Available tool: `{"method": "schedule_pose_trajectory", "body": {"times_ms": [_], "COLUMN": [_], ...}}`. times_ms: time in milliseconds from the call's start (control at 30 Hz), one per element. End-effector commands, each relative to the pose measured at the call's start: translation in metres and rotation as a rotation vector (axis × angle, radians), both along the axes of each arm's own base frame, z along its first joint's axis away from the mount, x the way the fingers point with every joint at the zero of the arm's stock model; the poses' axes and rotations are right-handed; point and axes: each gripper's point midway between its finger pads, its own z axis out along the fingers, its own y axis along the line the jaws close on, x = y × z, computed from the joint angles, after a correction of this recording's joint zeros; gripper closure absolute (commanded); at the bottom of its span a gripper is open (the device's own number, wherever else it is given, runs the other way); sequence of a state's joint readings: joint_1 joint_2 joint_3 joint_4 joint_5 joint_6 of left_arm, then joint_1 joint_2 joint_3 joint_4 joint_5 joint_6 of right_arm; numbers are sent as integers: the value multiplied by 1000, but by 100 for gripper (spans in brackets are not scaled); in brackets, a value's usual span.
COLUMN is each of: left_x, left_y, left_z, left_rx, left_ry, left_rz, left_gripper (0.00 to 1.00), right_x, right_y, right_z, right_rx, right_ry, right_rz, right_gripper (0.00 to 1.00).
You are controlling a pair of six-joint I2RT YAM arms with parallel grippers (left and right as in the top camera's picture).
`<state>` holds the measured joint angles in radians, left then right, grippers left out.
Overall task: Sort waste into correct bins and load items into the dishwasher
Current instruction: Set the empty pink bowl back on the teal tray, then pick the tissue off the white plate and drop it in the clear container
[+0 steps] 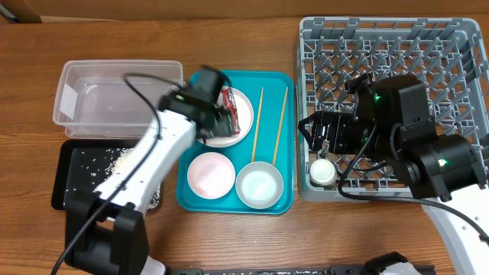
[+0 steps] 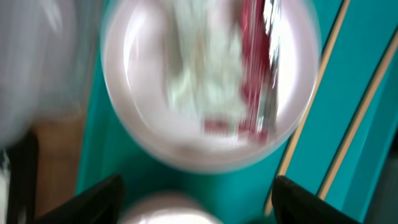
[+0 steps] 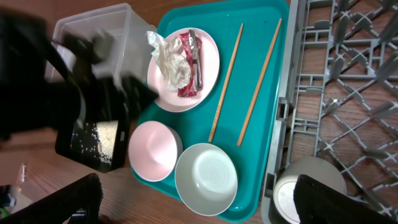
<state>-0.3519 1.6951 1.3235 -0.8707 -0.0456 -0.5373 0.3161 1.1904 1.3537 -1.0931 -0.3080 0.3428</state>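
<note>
Lying on the round pale pink-white plate point(image 3: 183, 84) are the crumpled white tissue point(image 3: 166, 57) and, just beside it, the red foil snack wrapper point(image 3: 189, 65), shiny with a silvery strip. The plate sits at the far end of the teal tray point(image 3: 258, 37). Two thin wooden chopsticks point(image 3: 226, 81) lie roughly parallel to its right, and a small pink bowl point(image 3: 154, 149) and a pale green bowl point(image 3: 206, 178) sit side by side at the near end.

The left gripper point(image 1: 216, 118) hovers over the plate, its fingers point(image 2: 93, 199) spread apart with nothing between them; the left wrist view is blurred. The right gripper point(image 1: 319, 139) hangs at the left edge of the grey dish rack point(image 1: 397, 46), its fingers point(image 3: 348, 199) wide apart and empty. The small white cup point(image 1: 322, 172) stands in the rack's near-left corner.

Whitish grains point(image 1: 114, 160) are scattered on the black tray point(image 1: 65, 183), just beside the clear tub point(image 1: 114, 92). Everything rests on a wood-grain table point(image 1: 229, 244).
</note>
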Motion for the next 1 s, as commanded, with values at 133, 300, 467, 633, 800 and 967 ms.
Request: {"method": "schedule_pose_trajectory", "body": {"times_ms": [133,300,467,633,800,967], "left_x": [63,68,64,59,66,68], "left_y": [6,1,3,0,8,61], "left_z": [-7,-50,-76,-69,9,88], "left_rx": [-50,-33,-12,-23,7,158], "left_ry": [-148,-82,-22,0,-50,-144], "left_rz": [-48,-58,-70,-93,-74,38], "left_gripper": [25,30,57,96,96,96], "right_x": [-4,-5,-4,-4,-6,-9], "right_y": [0,0,0,-1,-1,-2], "right_z": [-7,-12,-16,-16,-17,-19], "right_rx": [-14,-21,-25,-29,-32,-36], "right_ry": [28,51,65,65,75,87], "right_rz": [10,10,10,8,8,8], "right_gripper": [0,0,0,0,0,0]}}
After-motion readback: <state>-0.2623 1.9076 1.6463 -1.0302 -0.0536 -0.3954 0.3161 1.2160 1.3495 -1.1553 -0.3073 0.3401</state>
